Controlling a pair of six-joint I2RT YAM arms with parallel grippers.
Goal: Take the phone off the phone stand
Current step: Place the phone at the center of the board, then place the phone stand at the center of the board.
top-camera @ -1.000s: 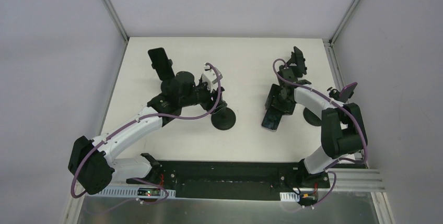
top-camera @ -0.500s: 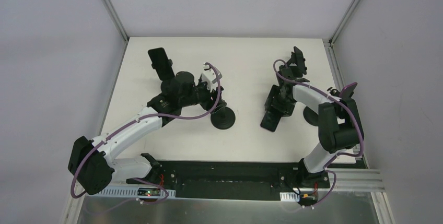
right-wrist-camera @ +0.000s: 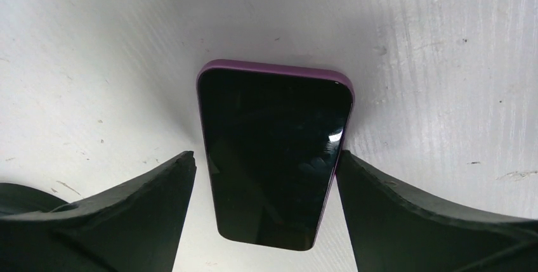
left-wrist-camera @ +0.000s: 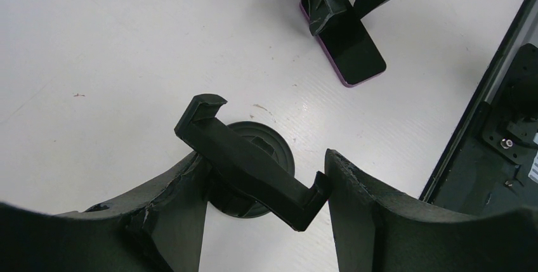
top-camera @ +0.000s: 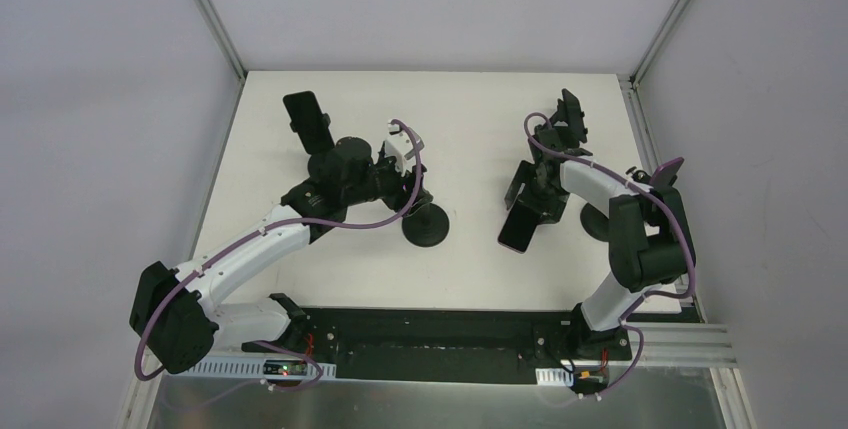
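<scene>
The phone (right-wrist-camera: 274, 151), black screen in a purple case, lies flat on the white table between the open fingers of my right gripper (right-wrist-camera: 265, 158); a gap shows at the left finger, and the right finger is close to its edge. In the top view the phone (top-camera: 516, 232) lies just in front of the right gripper (top-camera: 530, 197). The black phone stand (left-wrist-camera: 247, 170) has an empty cradle on a round base (top-camera: 427, 229). My left gripper (left-wrist-camera: 266, 158) is shut on the cradle, both fingers against it. The phone also shows in the left wrist view (left-wrist-camera: 352, 50).
Three other stands are on the table: one with a black phone at the far left (top-camera: 305, 121), one at the far right (top-camera: 572, 114), and one with a purple phone by the right edge (top-camera: 665, 174). The black base rail (top-camera: 440, 334) runs along the near edge.
My right gripper has opened a little wider around the phone. The left arm and the stand have not moved.
</scene>
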